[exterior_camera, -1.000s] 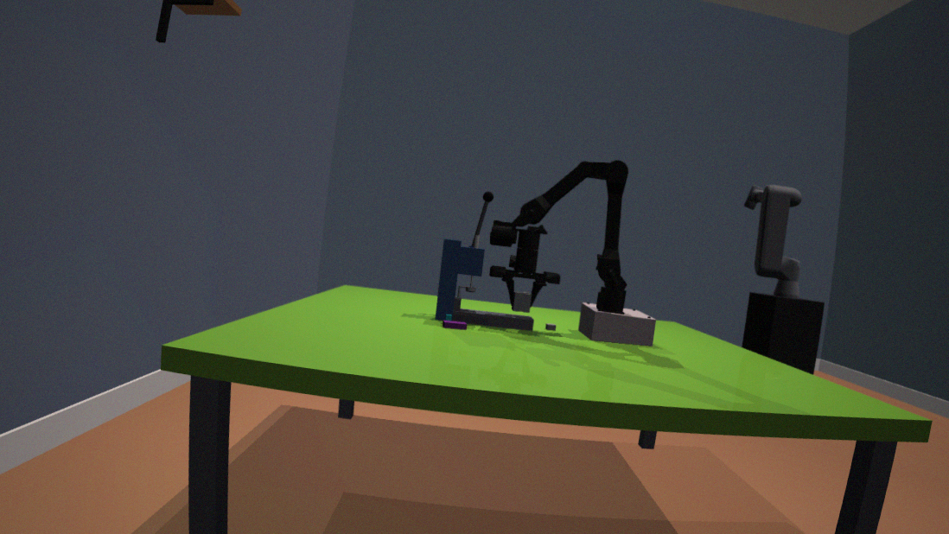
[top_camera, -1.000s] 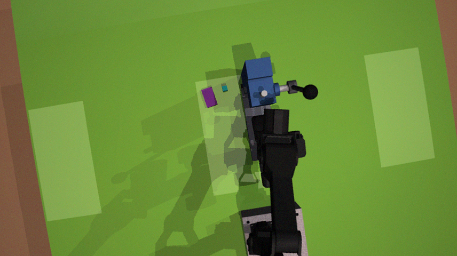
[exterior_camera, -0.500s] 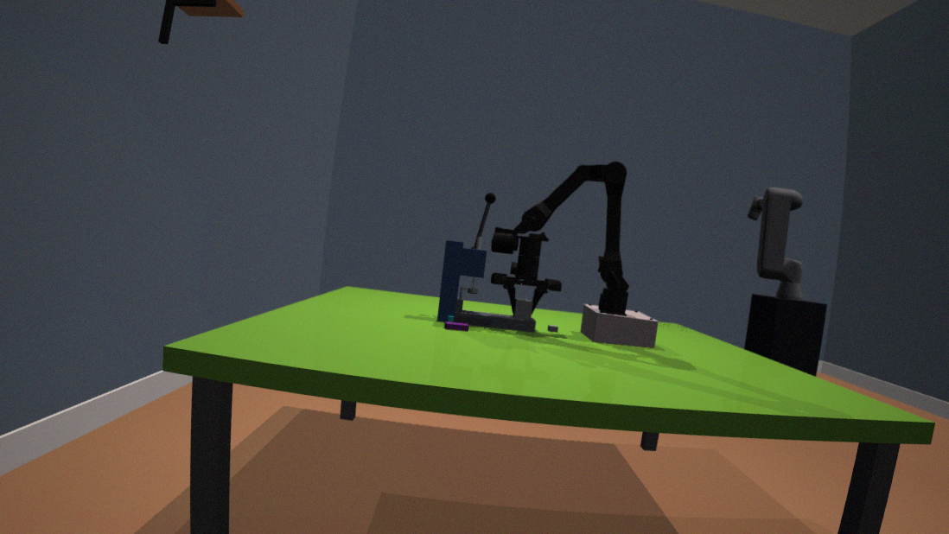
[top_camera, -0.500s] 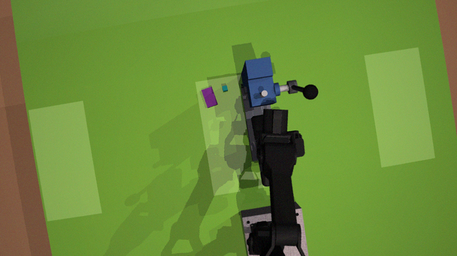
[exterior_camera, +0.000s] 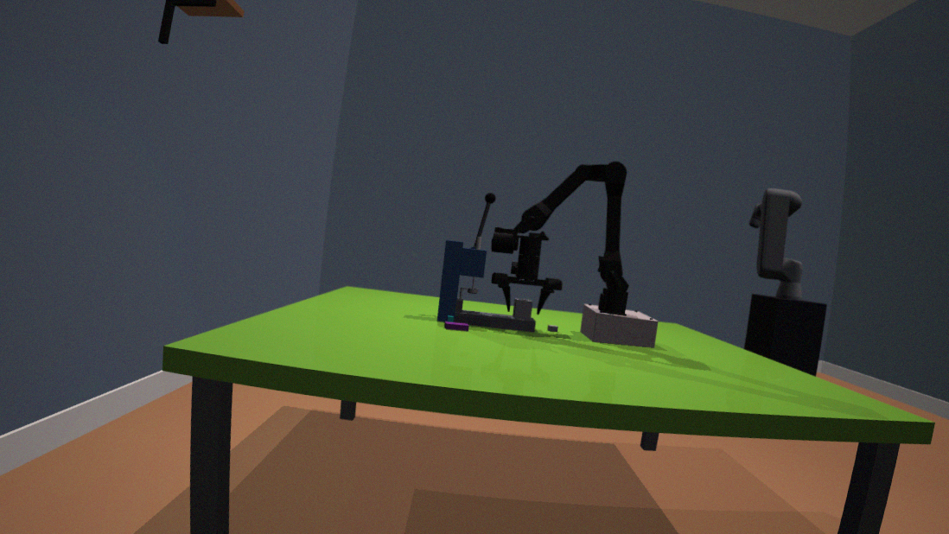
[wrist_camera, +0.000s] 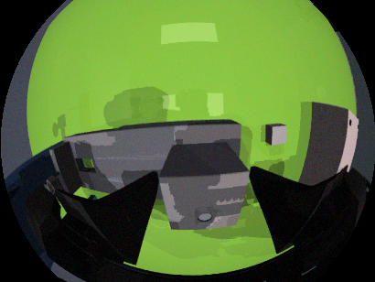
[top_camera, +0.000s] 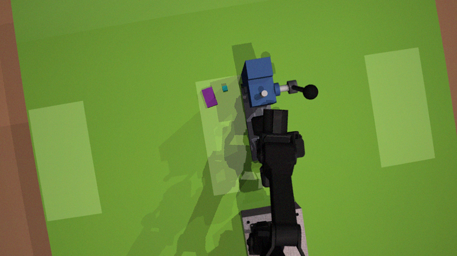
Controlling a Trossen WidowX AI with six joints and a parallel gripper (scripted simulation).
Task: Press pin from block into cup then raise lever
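Note:
The grey block (exterior_camera: 523, 308) (wrist_camera: 197, 197) stands upright at the bed's end nearest the arm base, away from the punch. A pale round pin end (wrist_camera: 204, 216) shows on it. My gripper (exterior_camera: 524, 312) (wrist_camera: 205, 175) is open, with one finger on each side of the block; the arm hides them in the top view. The press (top_camera: 257, 74) (exterior_camera: 450, 282) (wrist_camera: 133, 148) is blue, with a dark grey bed (exterior_camera: 484, 321). Its lever (top_camera: 310, 91) (exterior_camera: 485, 215) stands raised. The punch (exterior_camera: 473, 290) hangs above the bed's far part. I cannot make out the cup.
A purple block (top_camera: 209, 96) (exterior_camera: 455, 326) and a small teal cube (top_camera: 225, 88) (exterior_camera: 450, 318) lie beside the press. A small grey cube (exterior_camera: 552, 328) (wrist_camera: 276, 135) lies between the bed's end and the arm's base box (top_camera: 297, 238) (exterior_camera: 617, 329).

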